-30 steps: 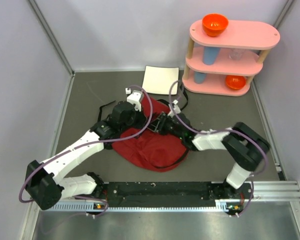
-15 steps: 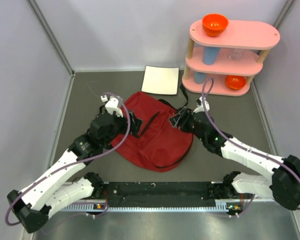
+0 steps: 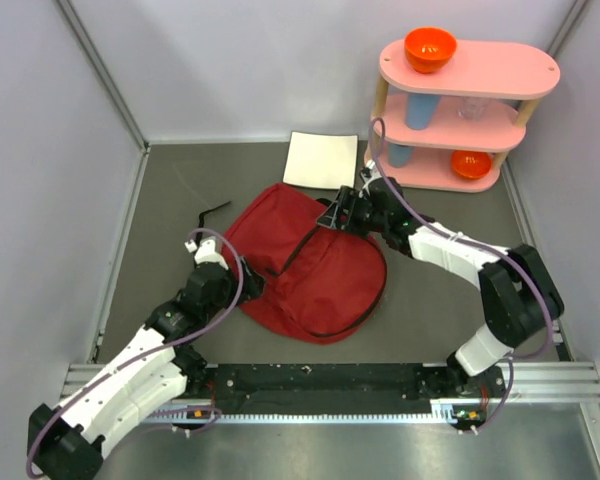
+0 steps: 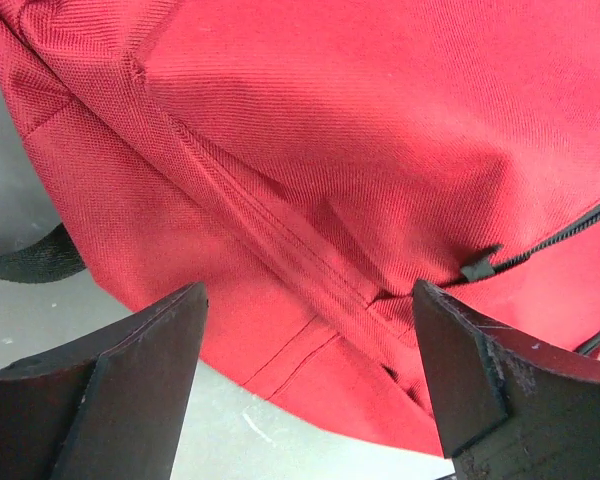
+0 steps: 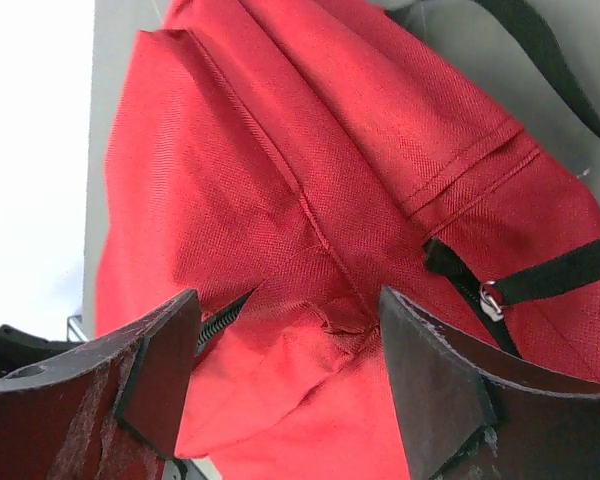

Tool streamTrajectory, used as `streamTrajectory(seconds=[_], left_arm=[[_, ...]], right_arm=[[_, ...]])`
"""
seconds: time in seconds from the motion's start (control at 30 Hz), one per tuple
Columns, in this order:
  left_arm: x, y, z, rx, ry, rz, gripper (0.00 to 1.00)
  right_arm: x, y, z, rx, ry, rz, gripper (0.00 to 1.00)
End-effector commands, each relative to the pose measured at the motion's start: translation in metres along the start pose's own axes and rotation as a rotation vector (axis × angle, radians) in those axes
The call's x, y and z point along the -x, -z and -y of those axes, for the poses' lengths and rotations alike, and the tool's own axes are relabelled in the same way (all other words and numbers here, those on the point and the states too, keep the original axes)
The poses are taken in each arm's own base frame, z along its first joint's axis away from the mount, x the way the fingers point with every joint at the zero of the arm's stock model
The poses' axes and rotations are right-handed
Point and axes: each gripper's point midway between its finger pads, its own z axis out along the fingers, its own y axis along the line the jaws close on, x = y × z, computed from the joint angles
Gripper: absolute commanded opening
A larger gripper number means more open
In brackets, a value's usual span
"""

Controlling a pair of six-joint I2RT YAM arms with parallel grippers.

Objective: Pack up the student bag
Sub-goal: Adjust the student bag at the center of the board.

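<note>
Top external: student bag (image 3: pixel 310 275) is flanked by left gripper (image 3: pixel 246 284) at 9 o'clock and right gripper (image 3: pixel 332 216) at 1 o'clock, both spread wide, empty.

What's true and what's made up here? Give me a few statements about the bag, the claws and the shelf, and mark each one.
1. The red bag lies flat on the table. True.
2. The left claw and the right claw are both clamped shut on the bag. False: both are open at the bag's edges and hold nothing.
3. An orange bowl sits on the top tier of the pink shelf. True.
4. The white sheet lies on top of the bag. False: it lies on the table just beyond the bag.
</note>
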Motion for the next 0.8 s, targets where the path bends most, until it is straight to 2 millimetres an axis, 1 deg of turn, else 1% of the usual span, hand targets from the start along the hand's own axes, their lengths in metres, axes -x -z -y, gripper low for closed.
streamTrajectory(seconds=[0.0,0.03,0.07,0.1,0.13,0.17,0.2,0.23,0.27,0.3,0.33,0.37,0.4,0.43,0.47,0.5,0.53,0.57,0.6,0.67,0.7,0.73,0.77], left_arm=[[0.013,-0.001,0.019,-0.143,0.158,0.071,0.88],[0.011,-0.002,0.017,-0.151,0.181,0.073,0.89],[0.013,-0.003,0.016,-0.161,0.197,0.081,0.89],[0.015,-0.003,0.022,-0.197,0.205,0.084,0.89],[0.013,-0.004,0.022,-0.203,0.212,0.078,0.89],[0.017,-0.004,0.022,-0.206,0.214,0.088,0.89],[0.019,-0.005,0.021,-0.202,0.214,0.092,0.89],[0.018,-0.005,0.024,-0.216,0.202,0.079,0.89],[0.019,-0.005,0.023,-0.211,0.203,0.075,0.89],[0.018,-0.007,0.023,-0.208,0.197,0.068,0.89],[0.021,-0.006,0.026,-0.221,0.188,0.071,0.89],[0.021,-0.007,0.025,-0.219,0.187,0.068,0.89],[0.021,-0.009,0.023,-0.210,0.185,0.063,0.89],[0.022,-0.009,0.025,-0.220,0.173,0.065,0.89],[0.024,-0.010,0.024,-0.215,0.171,0.071,0.90],[0.023,-0.013,0.022,-0.207,0.169,0.067,0.90],[0.023,-0.014,0.023,-0.212,0.160,0.064,0.90],[0.030,-0.015,0.024,-0.221,0.158,0.084,0.91],[0.031,-0.017,0.024,-0.222,0.148,0.081,0.91],[0.038,-0.020,0.030,-0.250,0.139,0.088,0.92],[0.044,-0.021,0.034,-0.264,0.126,0.098,0.92],[0.047,-0.022,0.036,-0.268,0.121,0.097,0.92],[0.046,-0.026,0.040,-0.285,0.114,0.080,0.92]], right_arm=[[-0.009,-0.008,0.002,0.050,-0.021,-0.066,0.70],[-0.014,-0.008,0.006,0.052,-0.028,-0.081,0.69],[-0.018,-0.010,0.010,0.053,-0.033,-0.091,0.66],[-0.017,-0.012,0.010,0.066,-0.036,-0.085,0.59],[-0.022,-0.011,0.014,0.076,-0.061,-0.107,0.54],[-0.024,-0.010,0.014,0.093,-0.072,-0.110,0.50],[-0.027,-0.009,0.015,0.104,-0.081,-0.112,0.35],[-0.033,-0.007,0.019,0.115,-0.107,-0.113,0.28],[-0.035,-0.005,0.022,0.123,-0.118,-0.110,0.10],[-0.035,-0.001,0.020,0.138,-0.139,-0.105,0.03],[-0.043,0.002,0.028,0.135,-0.153,-0.102,0.00],[-0.045,0.004,0.031,0.134,-0.168,-0.099,0.00],[-0.044,0.009,0.028,0.150,-0.182,-0.088,0.00],[-0.055,0.014,0.036,0.140,-0.198,-0.094,0.00],[-0.054,0.017,0.034,0.156,-0.198,-0.073,0.00],[-0.060,0.025,0.037,0.152,-0.217,-0.067,0.00],[-0.060,0.029,0.038,0.154,-0.222,-0.054,0.00],[-0.064,0.033,0.041,0.139,-0.231,-0.053,0.00],[-0.065,0.043,0.042,0.134,-0.239,-0.031,0.00],[-0.072,0.054,0.043,0.127,-0.255,-0.021,0.00],[-0.084,0.060,0.053,0.090,-0.280,-0.020,0.00],[-0.079,0.073,0.043,0.114,-0.266,0.020,0.00],[-0.090,0.079,0.052,0.062,-0.280,0.004,0.00]])
